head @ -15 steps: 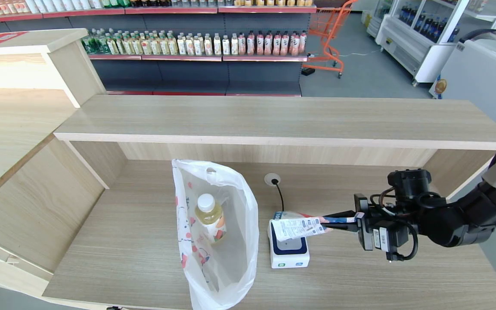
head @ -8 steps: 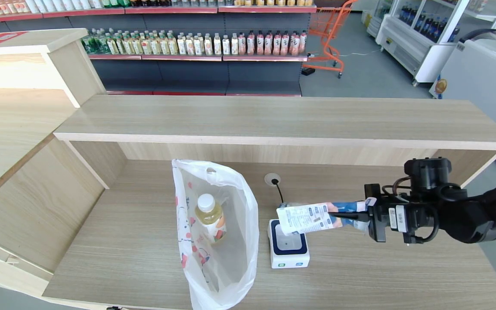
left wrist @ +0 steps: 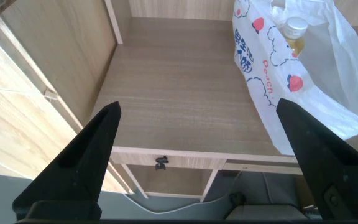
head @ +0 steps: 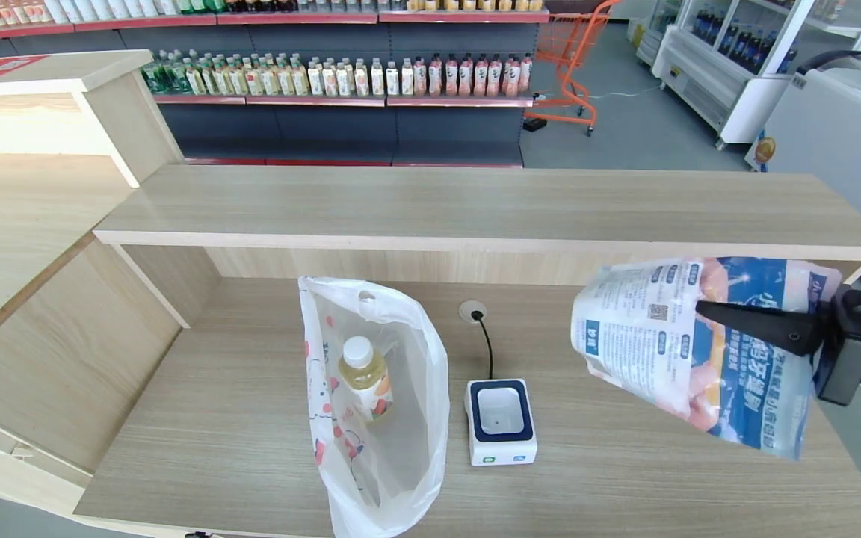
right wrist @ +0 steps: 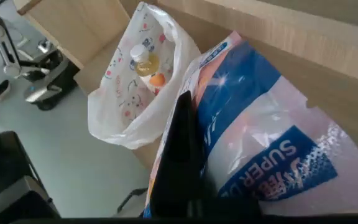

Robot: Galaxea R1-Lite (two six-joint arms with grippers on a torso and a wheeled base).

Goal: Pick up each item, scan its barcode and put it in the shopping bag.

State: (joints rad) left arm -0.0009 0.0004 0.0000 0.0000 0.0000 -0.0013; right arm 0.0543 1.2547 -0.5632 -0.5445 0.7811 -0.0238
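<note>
Left gripper [left wrist: 199, 109]: off the near edge of the counter [head: 176, 418], on the robot's left of the bag. Its jaws are spread wide with nothing between them.
Right gripper [head: 714, 312]: raised at the robot's right, close to the head camera. Its jaws are clamped across the pouch, with one black finger lying over the printed face and the other hidden behind.
Pouch [head: 670, 351]: soft, filled, blue and white. It hangs tilted in the air with its free lower corner sagging, to the right of the scanner and well apart from the bag.
Shopping bag [head: 423, 418]: thin white plastic, standing on the counter with its mouth open toward the camera. A capped bottle [head: 365, 377] stands inside.
Scanner [head: 501, 422]: a small white block just beside the bag, its window uncovered. Its cable [head: 486, 340] runs back to a port in the counter.
Risk, grip: the pouch looks slack and heavy, so a quick swing could let it slide between the jaws.
Risk, bagging: the bag is limp and its mouth looks barely wider than the pouch. A low or off-centre entry could snag the rim, fold the bag or topple the bottle.
In the way: the scanner sits between pouch and bag, so a low path would strike it.
Beyond: a raised ledge [head: 475, 202], then drink shelves [head: 341, 75] and an orange cart [head: 572, 52].
</note>
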